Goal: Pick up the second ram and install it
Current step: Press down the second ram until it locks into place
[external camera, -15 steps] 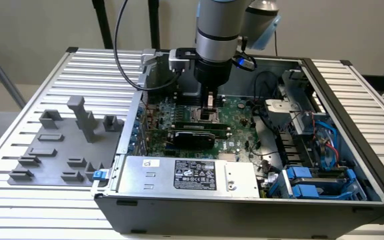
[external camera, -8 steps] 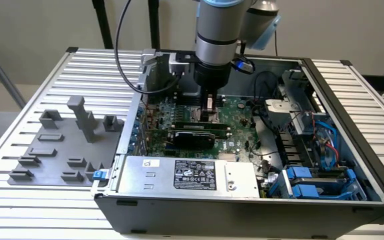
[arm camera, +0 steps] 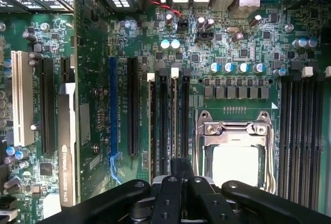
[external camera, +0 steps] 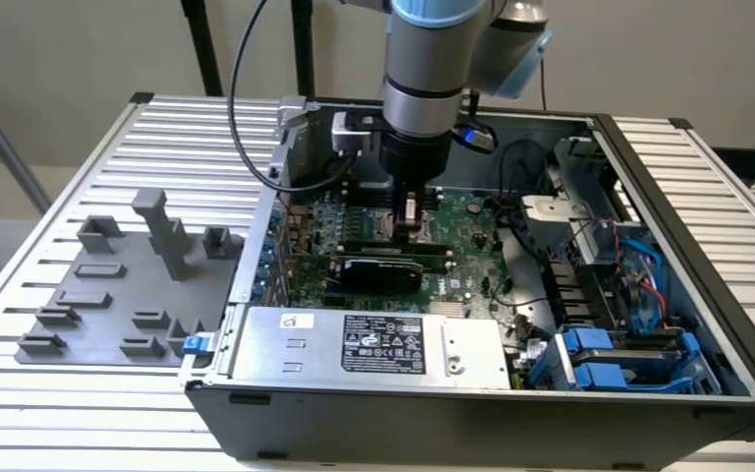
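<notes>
Exterior view: a Universal Robots arm reaches straight down into an open computer case [external camera: 692, 324] lying on a slatted metal surface [external camera: 50, 383]; its gripper [external camera: 411, 224] hangs just above the motherboard [external camera: 463, 241], over the memory slots, with nothing between its closed fingers; a graphics card [external camera: 377, 267] lies just in front of it, the power supply [external camera: 365, 346] nearer the camera, blue drive caddies [external camera: 608, 359] to the exterior view's right; grey fixture blocks [external camera: 122, 285] stand outside the case on the exterior view's left.

Wrist view: the fingers [arm camera: 204, 203] stand close together, and nothing is held between them, so the fingers read as closed and empty; they line up over a bank of memory slots [arm camera: 168, 120] with white latches, beside the silver processor socket [arm camera: 235, 151]; whether a stick already sits in that bank cannot be told; a further bank of slots [arm camera: 302, 136] lies beyond the socket.

The stick is judged light, stiff and brittle, its chips and contact edge easily harmed; best held by the long upper edge near the middle, kept square to the slot, since a tilted seat could jam or crack it.
</notes>
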